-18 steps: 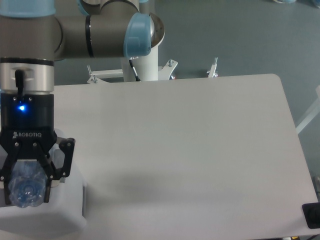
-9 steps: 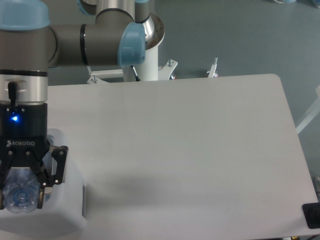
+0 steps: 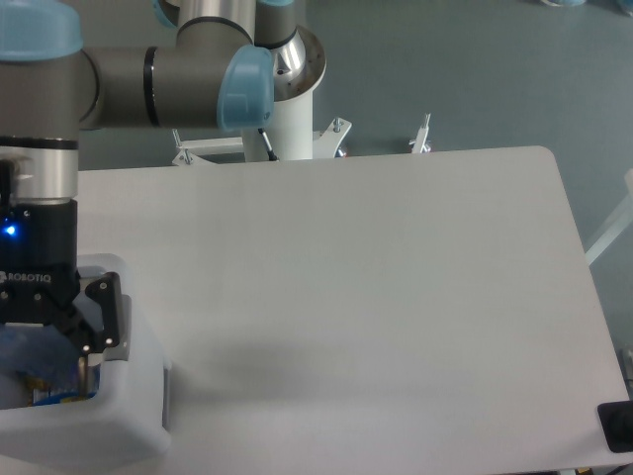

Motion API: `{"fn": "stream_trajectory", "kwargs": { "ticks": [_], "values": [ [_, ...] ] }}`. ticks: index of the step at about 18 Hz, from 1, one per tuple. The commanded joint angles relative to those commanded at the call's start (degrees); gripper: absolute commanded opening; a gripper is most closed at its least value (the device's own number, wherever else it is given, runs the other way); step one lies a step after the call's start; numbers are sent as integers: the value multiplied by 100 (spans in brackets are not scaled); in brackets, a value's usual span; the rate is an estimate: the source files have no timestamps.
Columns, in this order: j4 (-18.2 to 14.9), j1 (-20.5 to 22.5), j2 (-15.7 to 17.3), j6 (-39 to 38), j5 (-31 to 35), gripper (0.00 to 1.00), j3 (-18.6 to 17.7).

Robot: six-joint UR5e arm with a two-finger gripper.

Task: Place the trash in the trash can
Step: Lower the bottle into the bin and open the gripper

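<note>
The trash can (image 3: 138,396), a white bin with thick rounded walls, stands at the table's front left corner. My gripper (image 3: 35,358) hangs low over its opening, half cut off by the left image edge. Only its right finger (image 3: 91,332) shows. A blurred bluish shape (image 3: 25,346) sits beside that finger, likely the crushed plastic bottle. It is no longer held. Under it, inside the bin, lies the blue wrapper (image 3: 54,394) with a bit of yellow print.
The arm's white base (image 3: 287,124) and its metal brackets (image 3: 336,134) stand beyond the table's far edge. A dark object (image 3: 618,427) sits at the front right corner of the white table (image 3: 376,287).
My gripper has moved left and down with the bottle, from above the bin's rim into its opening. The bottle, sharp before, is now a dim blue blur.
</note>
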Motion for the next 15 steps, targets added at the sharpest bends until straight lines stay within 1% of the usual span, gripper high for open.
{"fn": "stream_trajectory", "kwargs": {
  "ticks": [3, 4, 5, 6, 7, 9, 12, 13, 14, 15],
  "values": [
    [-79, 413, 26, 334, 114, 100, -35],
    [-114, 571, 105, 518, 201, 100, -70],
    [-262, 703, 184, 816, 263, 100, -166],
    [-455, 826, 280, 1271, 290, 100, -237],
    [-727, 932, 420, 1781, 351, 100, -281],
    [-1490, 1186, 649, 2721, 439, 100, -421],
    [-2484, 1424, 887, 3751, 466, 100, -439],
    [-2792, 1530, 957, 4068, 579, 100, -439],
    [-2995, 1626, 1010, 4367, 711, 100, -448],
    [-3067, 1680, 1028, 4535, 755, 100, -466]
  ]
}}
